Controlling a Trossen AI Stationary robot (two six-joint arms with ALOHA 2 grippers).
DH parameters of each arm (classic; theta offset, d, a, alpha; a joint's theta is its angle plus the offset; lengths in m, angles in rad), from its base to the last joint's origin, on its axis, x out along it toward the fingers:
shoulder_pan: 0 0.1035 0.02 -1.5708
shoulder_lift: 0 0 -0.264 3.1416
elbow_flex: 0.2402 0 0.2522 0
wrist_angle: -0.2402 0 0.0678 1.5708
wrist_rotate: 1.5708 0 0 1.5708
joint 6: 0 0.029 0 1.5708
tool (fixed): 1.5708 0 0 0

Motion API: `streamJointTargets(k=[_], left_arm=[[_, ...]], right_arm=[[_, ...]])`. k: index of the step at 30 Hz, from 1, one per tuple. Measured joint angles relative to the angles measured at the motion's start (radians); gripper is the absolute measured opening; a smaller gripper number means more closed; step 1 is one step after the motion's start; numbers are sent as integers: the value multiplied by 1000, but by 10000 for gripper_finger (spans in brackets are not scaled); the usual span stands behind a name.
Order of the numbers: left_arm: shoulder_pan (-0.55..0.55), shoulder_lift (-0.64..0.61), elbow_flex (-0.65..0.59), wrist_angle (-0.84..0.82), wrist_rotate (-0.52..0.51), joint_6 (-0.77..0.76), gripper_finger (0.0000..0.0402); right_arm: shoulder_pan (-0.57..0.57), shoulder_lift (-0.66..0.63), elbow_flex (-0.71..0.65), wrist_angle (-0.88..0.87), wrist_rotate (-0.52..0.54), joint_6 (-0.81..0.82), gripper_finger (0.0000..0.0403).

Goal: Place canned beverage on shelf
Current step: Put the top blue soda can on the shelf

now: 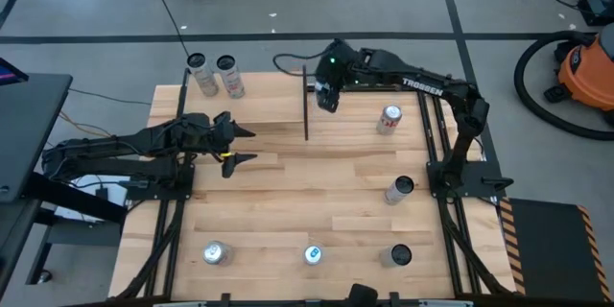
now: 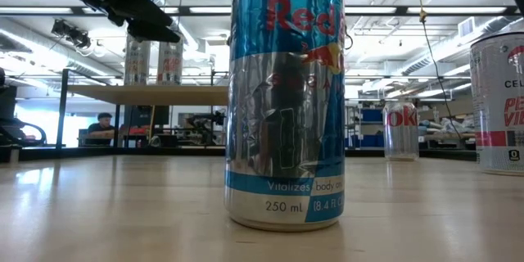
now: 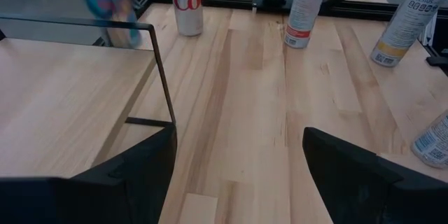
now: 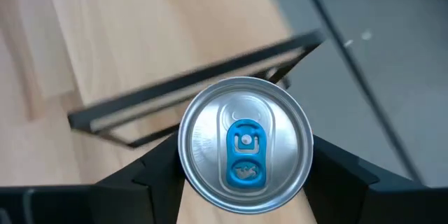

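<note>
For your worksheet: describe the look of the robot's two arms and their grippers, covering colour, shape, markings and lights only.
Both arms are dark, slim and jointed. The right arm carries white TROSSEN lettering and a small green light near its wrist. The left gripper has two pointed black fingers with a yellow spot beside them. The right gripper shows broad, angular black fingers.

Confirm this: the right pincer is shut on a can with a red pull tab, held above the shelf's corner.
Not quite. The right pincer grips the can above the shelf corner, but the pull tab is blue, as the right wrist view shows.
</note>
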Motion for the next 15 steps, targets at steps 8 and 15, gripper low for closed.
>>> streamJointTargets(k=[8,15], left_arm=[[0,0,0,-2,0,0,311],[0,0,0,-2,0,0,311]], right_arm=[[0,-1,158,-11,106,-47,242],[0,-1,222,68,118,-95,242]])
